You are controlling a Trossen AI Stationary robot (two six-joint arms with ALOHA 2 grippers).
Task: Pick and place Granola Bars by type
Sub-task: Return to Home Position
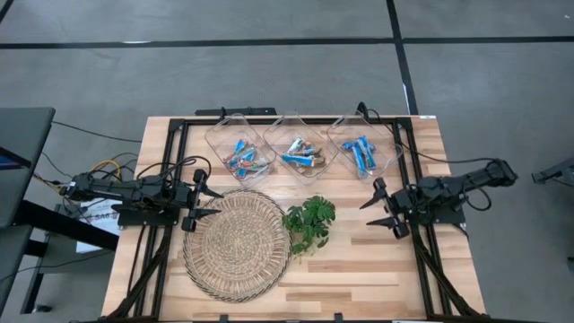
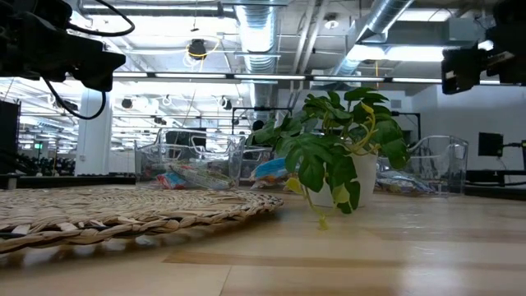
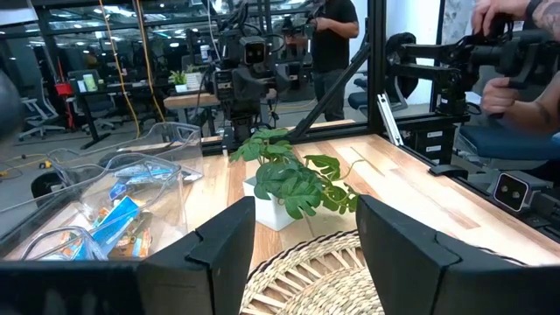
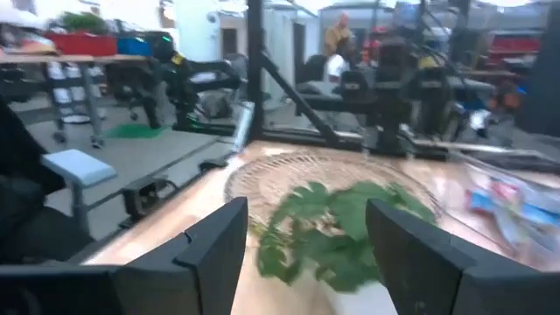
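Observation:
Three clear square bins stand in a row at the table's far side. The left bin (image 1: 240,149) and the middle bin (image 1: 301,151) hold mixed blue-white and multicoloured granola bars (image 1: 243,159); the right bin (image 1: 363,147) holds blue bars (image 1: 360,152) only. In the left wrist view the bars (image 3: 114,220) show through a bin wall. My left gripper (image 1: 213,203) hovers open at the woven mat's left edge. My right gripper (image 1: 376,208) hovers open to the right of the plant. Both point toward the table's middle and hold nothing.
A round woven mat (image 1: 237,242) lies at the table's near left. A small potted green plant (image 1: 309,221) stands beside it near the middle. Bare wood lies at the near right (image 1: 377,269). People stand beyond the table in the wrist views.

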